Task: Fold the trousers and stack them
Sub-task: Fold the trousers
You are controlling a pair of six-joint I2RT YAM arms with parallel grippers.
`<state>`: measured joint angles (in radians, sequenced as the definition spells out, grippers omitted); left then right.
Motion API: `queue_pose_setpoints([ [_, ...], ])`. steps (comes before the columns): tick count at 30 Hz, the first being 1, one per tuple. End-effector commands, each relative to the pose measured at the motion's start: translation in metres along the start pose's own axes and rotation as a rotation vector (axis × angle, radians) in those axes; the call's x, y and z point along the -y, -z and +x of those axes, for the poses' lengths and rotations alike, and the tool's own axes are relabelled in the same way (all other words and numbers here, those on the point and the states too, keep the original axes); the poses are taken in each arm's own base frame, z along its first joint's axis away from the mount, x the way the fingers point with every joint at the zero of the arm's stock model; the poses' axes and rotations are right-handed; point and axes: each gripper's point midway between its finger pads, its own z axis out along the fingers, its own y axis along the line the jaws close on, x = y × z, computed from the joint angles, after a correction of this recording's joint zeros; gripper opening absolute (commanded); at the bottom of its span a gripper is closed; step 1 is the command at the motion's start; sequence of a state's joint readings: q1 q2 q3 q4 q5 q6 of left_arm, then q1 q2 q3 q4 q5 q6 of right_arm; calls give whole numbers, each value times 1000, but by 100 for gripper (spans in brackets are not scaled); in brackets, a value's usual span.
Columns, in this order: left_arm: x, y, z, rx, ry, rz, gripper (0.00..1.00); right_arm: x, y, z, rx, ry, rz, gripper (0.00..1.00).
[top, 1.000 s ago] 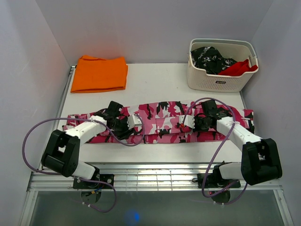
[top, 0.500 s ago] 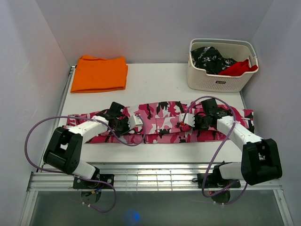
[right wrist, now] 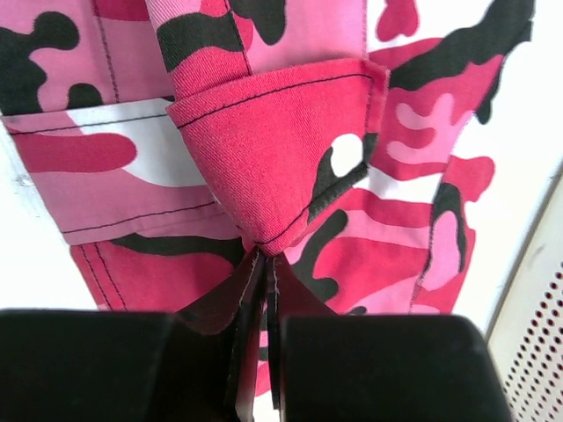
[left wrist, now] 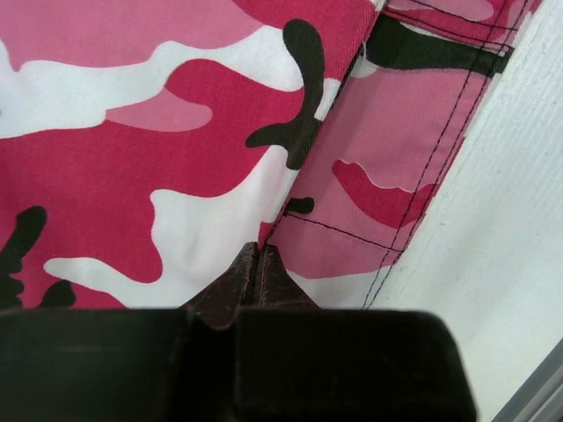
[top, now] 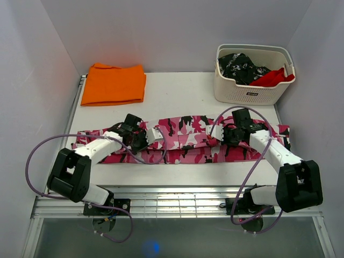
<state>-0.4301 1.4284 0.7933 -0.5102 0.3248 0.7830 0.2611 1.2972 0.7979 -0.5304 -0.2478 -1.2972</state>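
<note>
The trousers, long cloth ones in a camouflage print of hot pink, pale pink, white and black, lie stretched in a band across the near part of the white surface, running left to right just ahead of both arm bases. From the overhead view I see both arms reaching onto them, one toward each side of the middle.

My left claw is closed, its dark fingertips pressed together right at the edge of an upper layer of the fabric, where a seam with black stitching runs toward the white surface. It looks pinched onto that edge.

My right claw is closed too, gripping a pinch of the trousers; the fabric rises from the tips in a pink cone with a stitched hem across its top.

At the far left of the surface lies a plain orange folded cloth, well apart from the trousers. At the far right stands a cream plastic basket with perforated walls, holding a black-and-white speckled garment and a red cloth.
</note>
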Motion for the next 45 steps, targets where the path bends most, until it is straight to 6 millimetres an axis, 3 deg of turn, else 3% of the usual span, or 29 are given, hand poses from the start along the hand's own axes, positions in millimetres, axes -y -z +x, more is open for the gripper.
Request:
queue_pose_setpoints([
  [1, -24, 20, -22, 44, -3, -96, 0, 35, 18, -12, 29, 30, 86, 8],
  [4, -36, 38, -35, 57, 7, -133, 0, 51, 34, -21, 48, 35, 127, 8],
  [7, -32, 63, -48, 86, 2, -132, 0, 41, 54, -30, 77, 32, 111, 8],
  [10, -18, 83, -48, 103, -5, -126, 0, 17, 65, -29, 78, 77, 100, 8],
  [13, 1, 87, -39, 107, -28, -87, 0, -17, 57, -16, 62, 112, 67, 8],
  [15, 19, 77, -19, 77, -33, -42, 0, -45, 40, -3, 47, 91, 6, 8],
  [19, 45, 39, 28, -43, 10, 68, 0, -68, 9, 16, 24, 54, -59, 8],
  [24, 61, -4, 75, -169, 45, 146, 0, -79, -15, 30, -13, -3, -134, 8],
  [27, 57, -14, 84, -204, 55, 133, 0, -79, -21, 33, -20, -14, -148, 8],
  [32, 42, -14, 74, -185, 53, 95, 0, -60, -10, 23, -5, -13, -111, 8],
  [36, 33, -7, 63, -166, 41, 72, 0, -56, -2, 22, -14, 15, -96, 8],
  [42, 6, 32, 21, -96, 25, 2, 0, -38, 33, 0, 28, 36, -60, 8],
  [43, 4, 36, 18, -91, 7, -3, 0, -33, 40, -6, 40, 55, -44, 8],
  [45, 7, 42, 23, -110, -6, 2, 0, -45, 42, -6, 45, 50, -80, 8],
])
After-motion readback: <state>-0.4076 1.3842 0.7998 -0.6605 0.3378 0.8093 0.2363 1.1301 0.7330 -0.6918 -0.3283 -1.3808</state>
